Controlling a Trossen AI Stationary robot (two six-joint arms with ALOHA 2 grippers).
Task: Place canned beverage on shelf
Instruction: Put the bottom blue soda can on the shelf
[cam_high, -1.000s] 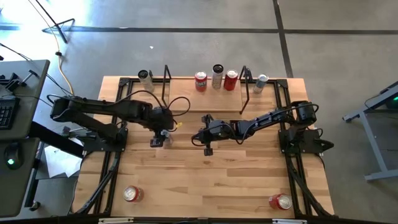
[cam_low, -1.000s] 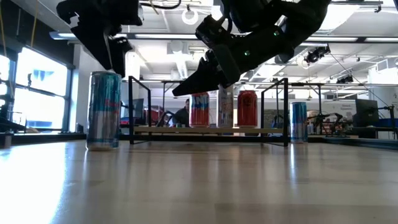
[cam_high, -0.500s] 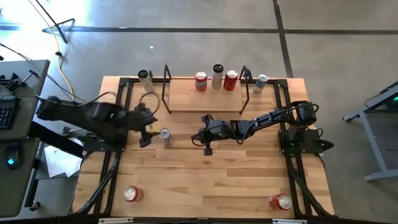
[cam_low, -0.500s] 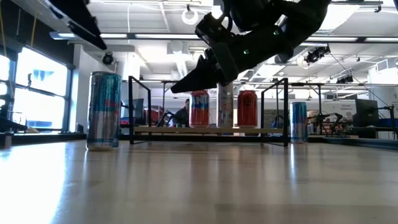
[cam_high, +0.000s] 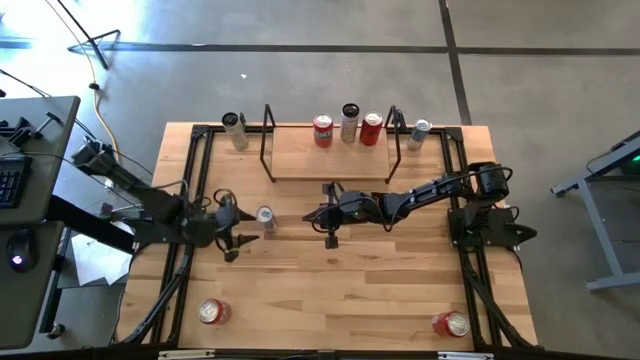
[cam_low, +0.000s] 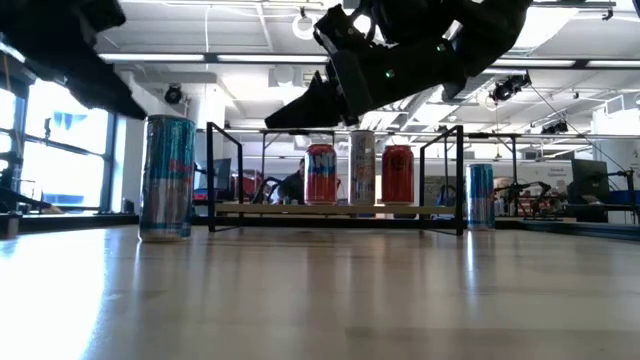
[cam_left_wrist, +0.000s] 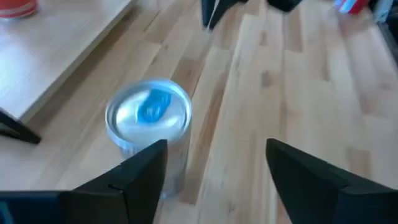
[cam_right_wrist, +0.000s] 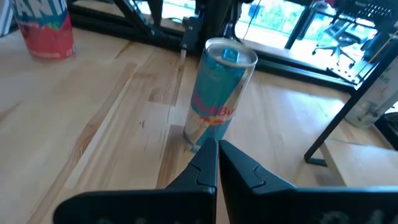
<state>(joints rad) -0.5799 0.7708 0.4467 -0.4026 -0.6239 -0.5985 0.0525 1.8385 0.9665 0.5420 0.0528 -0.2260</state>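
A slim blue-and-silver canned beverage (cam_high: 265, 216) stands upright on its base on the tabletop, left of centre; it also shows as the can (cam_low: 167, 178), (cam_left_wrist: 149, 118), (cam_right_wrist: 221, 93). The shelf (cam_high: 328, 160), a light plank with black rod frames, stands at the far middle and carries three cans (cam_high: 348, 126) along its far edge. My left gripper (cam_high: 238, 230) is open just left of the can and touches nothing; in its wrist view the can stands beyond one finger (cam_left_wrist: 140, 171). My right gripper (cam_high: 332, 236) hangs shut above the table to the can's right.
Single cans stand on the table outside each shelf end (cam_high: 234, 125), (cam_high: 420, 132). Two red cans stand near the front corners (cam_high: 212, 312), (cam_high: 450, 324). Black frame rails (cam_high: 190, 190) run along the table's left and right sides.
My left gripper has drawn back from above the can toward the table's left edge, sinking and turning as it went. The can has stayed upright where it was. My right gripper has tipped its fingertips up a little without shifting place.
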